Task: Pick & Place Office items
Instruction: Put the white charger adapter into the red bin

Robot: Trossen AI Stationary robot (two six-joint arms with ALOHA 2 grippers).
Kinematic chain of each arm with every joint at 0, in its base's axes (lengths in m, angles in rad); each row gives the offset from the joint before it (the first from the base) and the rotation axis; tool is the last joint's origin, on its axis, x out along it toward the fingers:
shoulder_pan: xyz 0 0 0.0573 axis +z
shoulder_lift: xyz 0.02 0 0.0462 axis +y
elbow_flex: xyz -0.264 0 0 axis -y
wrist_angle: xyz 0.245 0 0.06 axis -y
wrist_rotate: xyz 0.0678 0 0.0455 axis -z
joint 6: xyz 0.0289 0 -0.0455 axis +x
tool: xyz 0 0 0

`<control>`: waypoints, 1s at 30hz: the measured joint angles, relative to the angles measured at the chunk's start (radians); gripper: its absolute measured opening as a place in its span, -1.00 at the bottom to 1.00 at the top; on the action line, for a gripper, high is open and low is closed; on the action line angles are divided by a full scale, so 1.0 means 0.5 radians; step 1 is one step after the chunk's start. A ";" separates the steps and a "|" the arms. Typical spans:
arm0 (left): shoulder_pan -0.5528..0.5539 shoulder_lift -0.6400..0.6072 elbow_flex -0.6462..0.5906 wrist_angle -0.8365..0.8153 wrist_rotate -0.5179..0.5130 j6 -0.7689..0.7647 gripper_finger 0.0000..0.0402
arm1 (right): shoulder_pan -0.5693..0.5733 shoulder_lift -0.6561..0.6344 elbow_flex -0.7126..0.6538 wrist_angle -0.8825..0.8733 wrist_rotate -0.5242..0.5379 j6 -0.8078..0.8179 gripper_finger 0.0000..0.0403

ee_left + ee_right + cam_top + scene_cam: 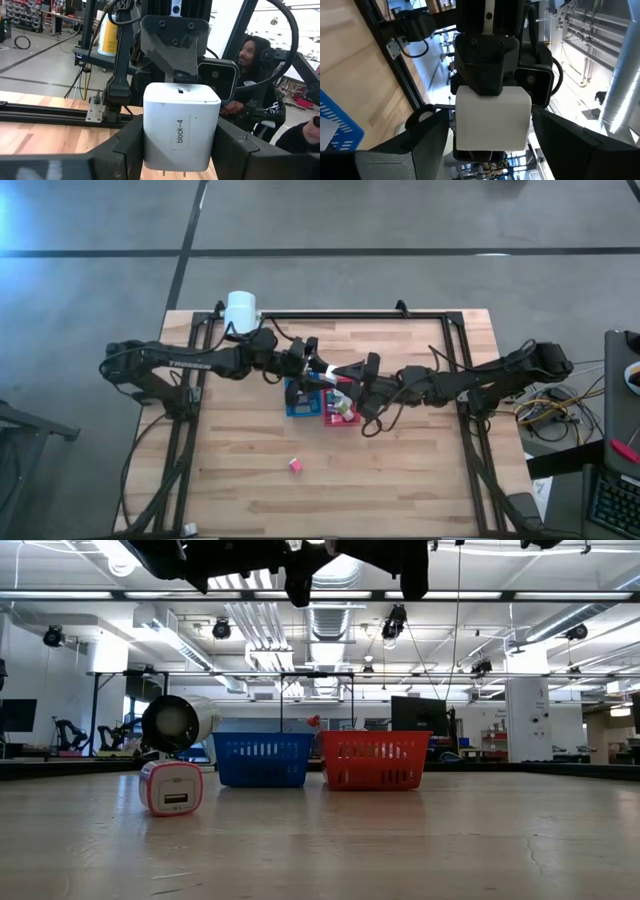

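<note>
Handover of a white block above the two trays

Surface [400,470] of pale wood fills the middle of the high view, with the blue tray [299,399] and red tray [339,406] at its centre. Above them the left gripper [318,367] grasps a white block [181,128], while the right gripper [352,372] faces it, jaws released wide around it. Next, I judge, the right jaws must close before the left lets go. One pink cube [295,465] lies lower centre.

Dark jointed arms [190,363]; black cables; broad claws.
</note>
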 joint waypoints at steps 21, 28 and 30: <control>0.000 -0.004 -0.005 -0.063 0.027 0.008 -0.11 | -0.011 0.031 0.014 -0.021 0.007 0.079 -0.03; -0.004 -0.035 -0.005 -0.122 0.037 0.031 0.49 | -0.014 -0.037 0.004 -0.044 -0.004 0.196 -0.03; -0.004 -0.070 -0.005 -0.178 0.050 0.076 0.61 | -0.014 -0.062 0.004 -0.079 -0.004 0.246 -0.03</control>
